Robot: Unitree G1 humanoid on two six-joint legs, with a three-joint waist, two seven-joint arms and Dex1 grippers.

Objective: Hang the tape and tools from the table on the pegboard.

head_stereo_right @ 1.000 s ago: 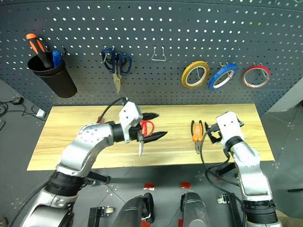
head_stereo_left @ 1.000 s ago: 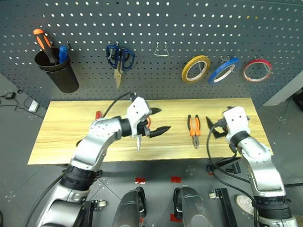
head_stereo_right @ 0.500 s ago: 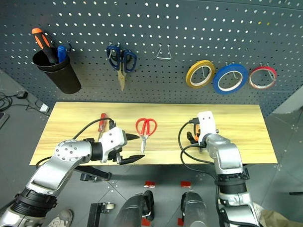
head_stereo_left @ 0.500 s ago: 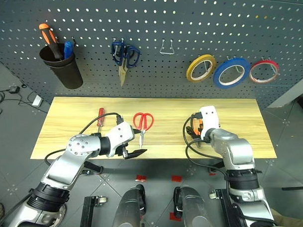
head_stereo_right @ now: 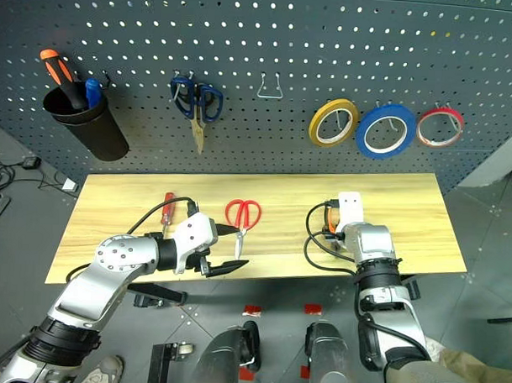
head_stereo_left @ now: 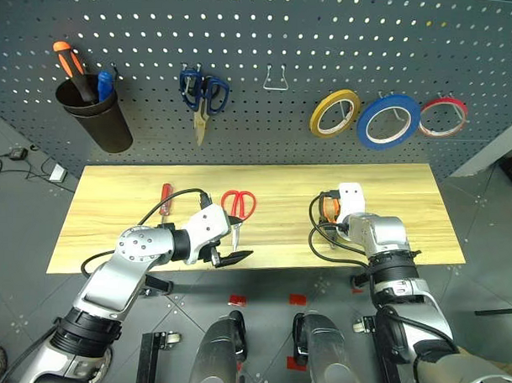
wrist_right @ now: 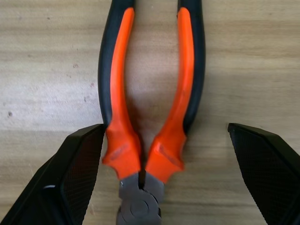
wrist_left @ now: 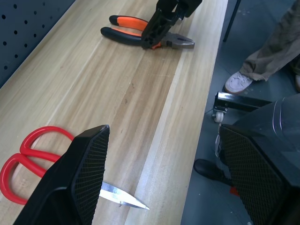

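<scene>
- Fingers: your right gripper [wrist_right: 161, 173] spread wide, straddling the small orange-and-black-handled steel pliers [wrist_right: 149, 105], flat on the light wood-grain table [head_stereo_left: 391, 184]; left gripper [head_stereo_left: 235, 248] open, empty.
- Handling: likely rigid, weighty, rubbery grips; clamp both handles near the pivot.

The right arm covers most of the pliers [head_stereo_left: 326, 208] on the worktop [head_stereo_left: 112, 212]; just an orange sliver of handle shows beside it. In the right wrist view their nose and handle ends run past the picture's edge. In the left wrist view a black finger [wrist_left: 77, 180] hides the middle of the red-handled scissors [wrist_left: 26, 157], near the worktop's front edge.
</scene>
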